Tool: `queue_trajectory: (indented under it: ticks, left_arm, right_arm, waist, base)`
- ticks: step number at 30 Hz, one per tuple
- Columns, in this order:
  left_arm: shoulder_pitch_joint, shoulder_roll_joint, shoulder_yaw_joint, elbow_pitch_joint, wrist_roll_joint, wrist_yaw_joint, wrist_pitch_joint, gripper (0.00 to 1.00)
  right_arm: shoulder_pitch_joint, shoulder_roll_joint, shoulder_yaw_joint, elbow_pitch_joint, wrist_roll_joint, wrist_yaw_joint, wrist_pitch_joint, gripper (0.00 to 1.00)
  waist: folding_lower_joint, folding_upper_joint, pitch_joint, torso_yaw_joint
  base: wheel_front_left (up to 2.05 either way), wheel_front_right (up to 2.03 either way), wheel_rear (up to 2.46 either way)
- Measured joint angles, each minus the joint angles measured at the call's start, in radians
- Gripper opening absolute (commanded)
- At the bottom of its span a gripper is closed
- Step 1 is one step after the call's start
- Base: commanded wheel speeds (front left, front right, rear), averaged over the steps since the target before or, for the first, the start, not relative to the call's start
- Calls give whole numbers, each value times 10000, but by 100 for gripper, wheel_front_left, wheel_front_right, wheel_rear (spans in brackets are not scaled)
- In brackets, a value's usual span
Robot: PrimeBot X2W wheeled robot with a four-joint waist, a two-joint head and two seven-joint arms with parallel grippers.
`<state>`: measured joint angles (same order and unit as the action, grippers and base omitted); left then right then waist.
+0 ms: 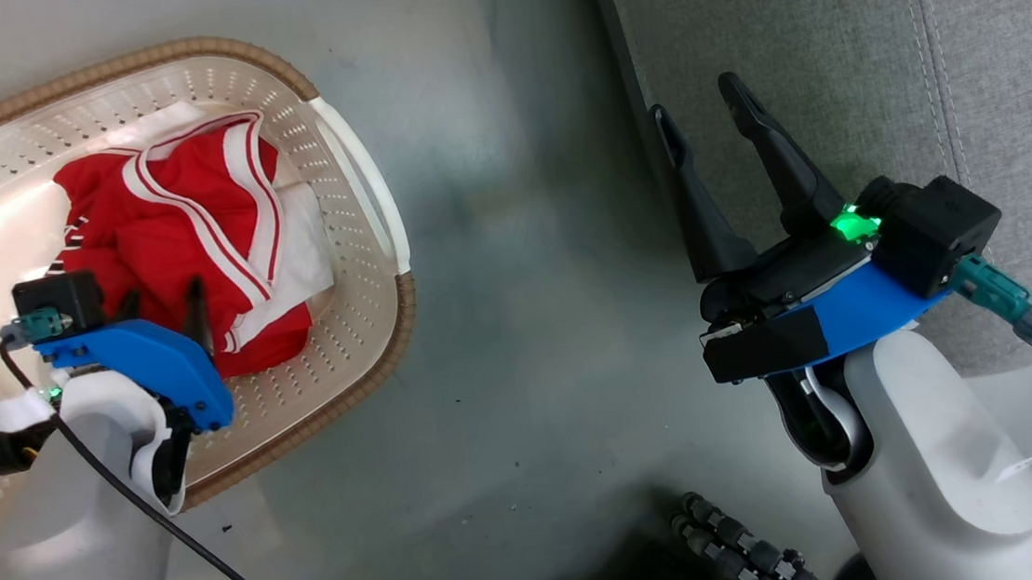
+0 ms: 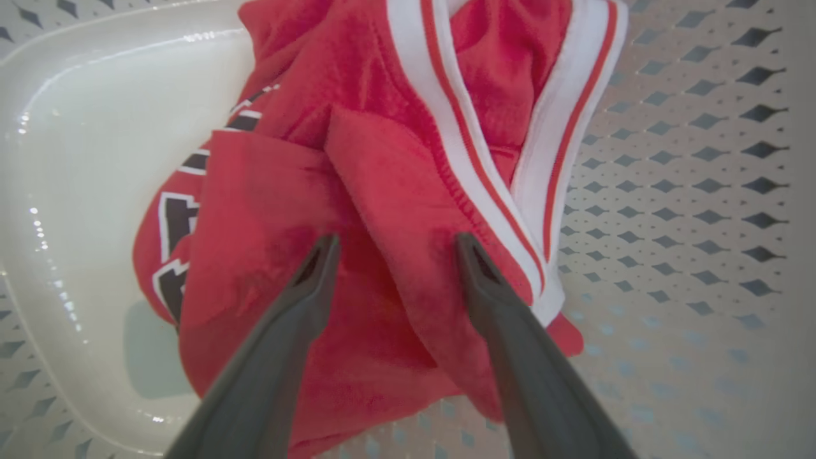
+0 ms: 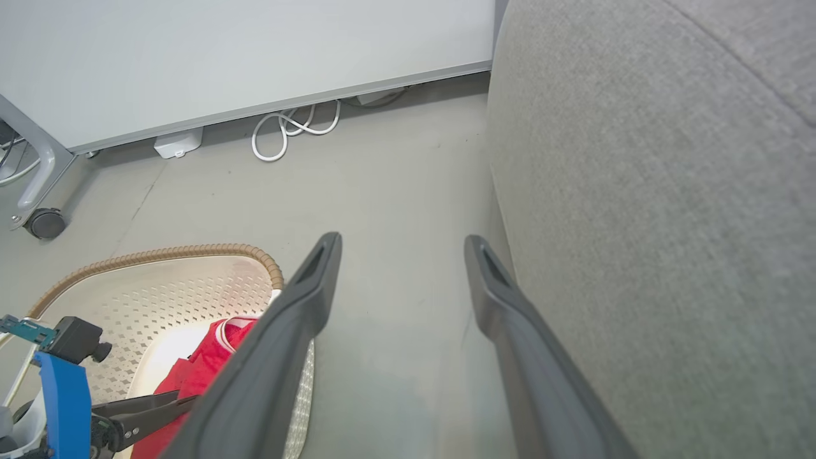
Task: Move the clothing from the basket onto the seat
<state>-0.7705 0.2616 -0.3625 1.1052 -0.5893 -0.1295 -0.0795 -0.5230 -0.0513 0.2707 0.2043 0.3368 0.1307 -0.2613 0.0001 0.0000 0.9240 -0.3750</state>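
I judge the job barely begun: the clothing (image 1: 184, 235) lies bunched in the basket (image 1: 177, 50), upper left. My left gripper (image 2: 396, 245) is spread wide over the red fabric, gripping nothing. My right gripper (image 1: 696, 101), equally wide and empty, sits beside the seat (image 1: 830, 38), upper right.

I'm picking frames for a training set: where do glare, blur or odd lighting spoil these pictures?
Head view: bright light washes out the basket inside, and the green lamp on the right pincer blooms. Left wrist view: glare specks on the basket's base; the clothing goes soft near the left pincer. Right wrist view: even light; the sofa blurs toward the bottom edge.
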Motion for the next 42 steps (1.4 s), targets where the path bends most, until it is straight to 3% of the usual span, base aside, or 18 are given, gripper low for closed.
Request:
queue_trajectory:
  ticks: [19,20,21,22,42]
  left_arm:
    - [-345,-408,504,748,-1147,61,1390,100]
    - [-347,-387,408,711,-1093,59,1331,85]
    - [-348,-368,328,660,-1020,58,1233,18]
    - [-356,-359,280,627,-1012,56,1208,0]
    - [-301,-261,-326,431,-1104,8,1034,0]
  right_arm:
    - [-45,0,-6,-207,94,0,-2,100]
    - [-46,0,-17,-209,94,0,-2,100]
    - [-47,0,-29,-213,94,0,-2,100]
    - [-48,0,-40,-217,96,0,-2,100]
    - [-39,0,-123,-169,132,0,-2,100]
  waist:
    - [-1,0,324,-132]
    - [-1,0,324,-130]
    - [-1,0,323,-128]
    - [-1,0,319,-126]
    - [-1,0,-103,-97]
  base:
    - [0,0,0]
    - [0,0,0]
    - [0,0,0]
    - [0,0,0]
    - [0,0,0]
